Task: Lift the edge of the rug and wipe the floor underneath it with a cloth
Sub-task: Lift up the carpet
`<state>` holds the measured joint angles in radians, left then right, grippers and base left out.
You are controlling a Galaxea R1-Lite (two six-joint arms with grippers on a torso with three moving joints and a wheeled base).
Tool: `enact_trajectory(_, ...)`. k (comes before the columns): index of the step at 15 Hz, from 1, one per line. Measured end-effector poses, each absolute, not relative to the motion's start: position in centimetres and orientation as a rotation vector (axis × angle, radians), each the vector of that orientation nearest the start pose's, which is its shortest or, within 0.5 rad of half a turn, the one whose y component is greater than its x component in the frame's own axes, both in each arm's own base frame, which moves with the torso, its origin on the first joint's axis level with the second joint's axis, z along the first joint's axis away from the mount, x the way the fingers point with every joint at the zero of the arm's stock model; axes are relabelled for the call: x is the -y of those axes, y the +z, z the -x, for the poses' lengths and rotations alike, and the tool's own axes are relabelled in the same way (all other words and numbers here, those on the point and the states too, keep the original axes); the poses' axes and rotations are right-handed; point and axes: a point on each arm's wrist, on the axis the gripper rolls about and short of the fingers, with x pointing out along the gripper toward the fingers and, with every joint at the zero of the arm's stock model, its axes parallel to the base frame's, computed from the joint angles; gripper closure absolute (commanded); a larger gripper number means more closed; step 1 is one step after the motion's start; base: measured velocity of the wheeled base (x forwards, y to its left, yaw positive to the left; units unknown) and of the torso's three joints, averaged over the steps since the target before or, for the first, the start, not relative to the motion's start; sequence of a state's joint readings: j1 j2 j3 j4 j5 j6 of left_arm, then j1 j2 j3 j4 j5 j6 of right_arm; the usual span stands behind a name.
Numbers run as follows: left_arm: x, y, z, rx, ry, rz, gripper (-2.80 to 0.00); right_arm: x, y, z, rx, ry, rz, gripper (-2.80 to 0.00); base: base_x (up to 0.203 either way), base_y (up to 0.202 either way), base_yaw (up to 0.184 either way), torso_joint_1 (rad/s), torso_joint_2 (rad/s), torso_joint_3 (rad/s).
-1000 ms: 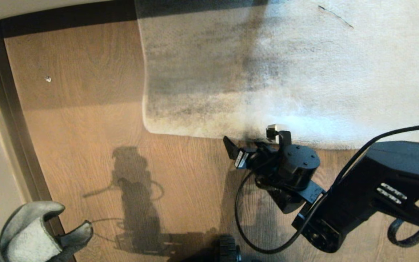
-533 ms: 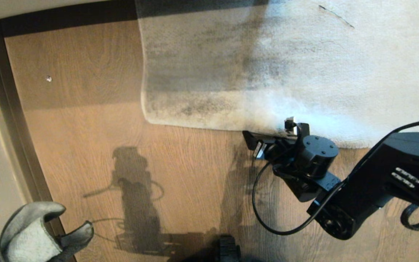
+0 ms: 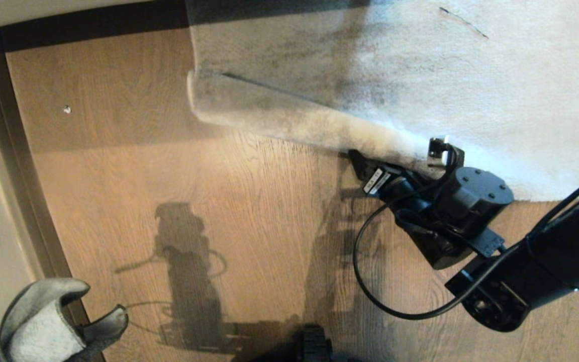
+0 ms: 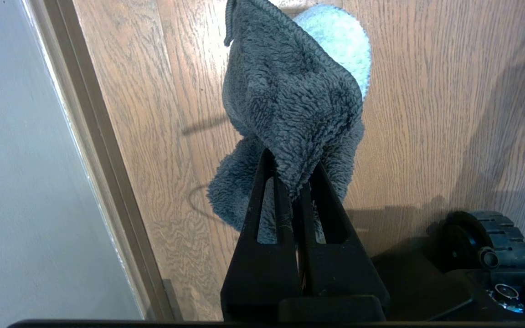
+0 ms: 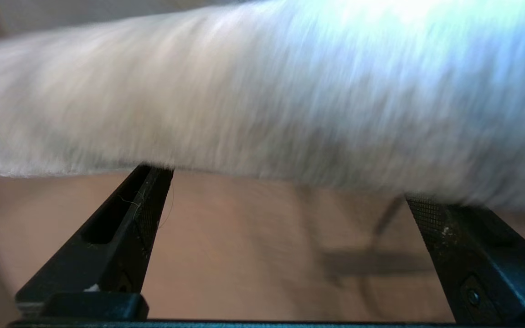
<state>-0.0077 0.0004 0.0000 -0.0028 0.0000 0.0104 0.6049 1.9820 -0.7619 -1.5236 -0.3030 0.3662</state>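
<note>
Now I see the floor (image 3: pixel 133 166) bare beside the rug, whose rug edge (image 3: pixel 289 118) is rolled back. My right gripper (image 3: pixel 400 158), jaws spread wide, sits against that roll. My left gripper (image 4: pixel 295 182) pinches the cloth (image 4: pixel 290 105) at lower left.

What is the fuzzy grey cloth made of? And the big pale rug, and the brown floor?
The small grey cloth looks like soft microfibre or terry: thick fluffy loops. The large pale grey rug seems a short-pile woven textile, mottled darker, its rug edge rolled up. The brown floor looks like wood or wood-look laminate: wavy grain lines, slight sheen.
</note>
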Motion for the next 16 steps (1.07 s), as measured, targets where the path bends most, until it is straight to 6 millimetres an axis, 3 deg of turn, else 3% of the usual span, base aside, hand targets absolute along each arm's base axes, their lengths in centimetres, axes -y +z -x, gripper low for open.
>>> enact_trajectory(6,0.0,7.6,2.3,0.002,-0.008,-0.011,0.0,-24.4,20.5,-23.9,0.249,0.588,-0.683,-2.8,0.0,0.0,0.0,0.0,0.0,0.0)
enact_trajectory(9,0.0,7.6,2.3,0.002,-0.008,-0.011,0.0,-27.0,21.2,-23.1,0.264,0.658,-0.721,-2.8,0.0,0.0,0.0,0.0,0.0,0.0)
enact_trajectory(12,0.0,7.6,2.3,0.002,-0.008,-0.011,0.0,-28.9,20.3,-23.9,0.26,0.671,-0.723,-2.8,0.0,0.0,0.0,0.0,0.0,0.0)
enact_trajectory(16,0.0,7.6,2.3,0.002,-0.008,-0.01,0.0,-30.6,17.4,-25.3,0.208,0.655,-0.691,-2.8,0.0,0.0,0.0,0.0,0.0,0.0)
